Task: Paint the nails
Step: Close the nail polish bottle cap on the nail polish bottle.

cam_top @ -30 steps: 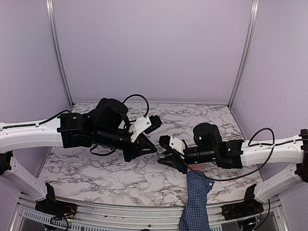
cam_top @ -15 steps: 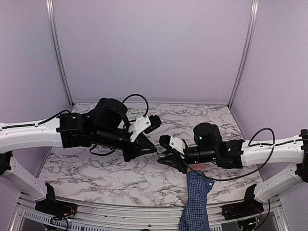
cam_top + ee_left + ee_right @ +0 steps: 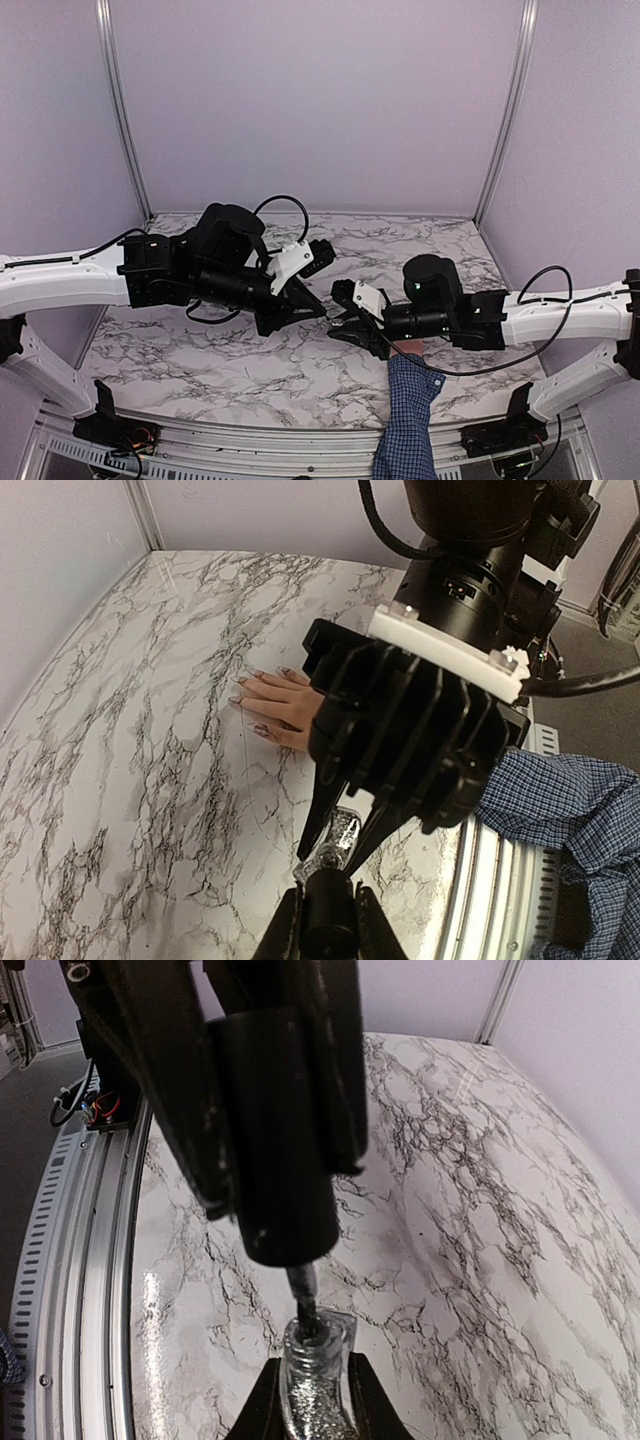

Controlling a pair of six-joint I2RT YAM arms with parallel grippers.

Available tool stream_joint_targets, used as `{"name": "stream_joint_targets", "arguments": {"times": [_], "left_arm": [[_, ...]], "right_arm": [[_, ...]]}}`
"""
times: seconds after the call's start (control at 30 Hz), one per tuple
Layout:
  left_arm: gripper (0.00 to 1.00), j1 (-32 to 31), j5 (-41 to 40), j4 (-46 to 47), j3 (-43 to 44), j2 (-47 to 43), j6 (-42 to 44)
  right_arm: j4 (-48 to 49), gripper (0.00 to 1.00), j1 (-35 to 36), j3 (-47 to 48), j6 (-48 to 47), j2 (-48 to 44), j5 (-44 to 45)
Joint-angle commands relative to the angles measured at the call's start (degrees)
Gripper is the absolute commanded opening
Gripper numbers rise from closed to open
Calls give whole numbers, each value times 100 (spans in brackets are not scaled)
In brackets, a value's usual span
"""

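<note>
- Pinching the black brush cap (image 3: 285, 1160), the left gripper (image 3: 330, 925) holds its stem down in the glitter polish bottle (image 3: 338, 838), likely to load the brush.
- Right gripper (image 3: 314, 1405) clamps that bottle, steadying it.
- Nails (image 3: 240, 698) wait just beyond the bottle, on a human hand (image 3: 285, 705) spread flat.

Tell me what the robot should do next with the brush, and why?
Probably the left gripper should pull its black cylindrical cap away: the brush stem sits in the neck of the glittery glass bottle in the right gripper, and the pale hand's nails lie nearby.
</note>
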Motion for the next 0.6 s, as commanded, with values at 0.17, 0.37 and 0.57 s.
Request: {"name": "stream_joint_targets", "arguments": {"times": [0.17,0.37,0.57], "left_arm": [[0,-22,-16,-140,-4,-80,44],[0,-22,81,-128,117,-14,15],[0,-22,80,-120,141,75,-15]], "right_arm": [[253,0,45,114,55,-199,116],[176,0,50,199,14,-75,-24],[181,0,50,228,-1,-40,-60]]}}
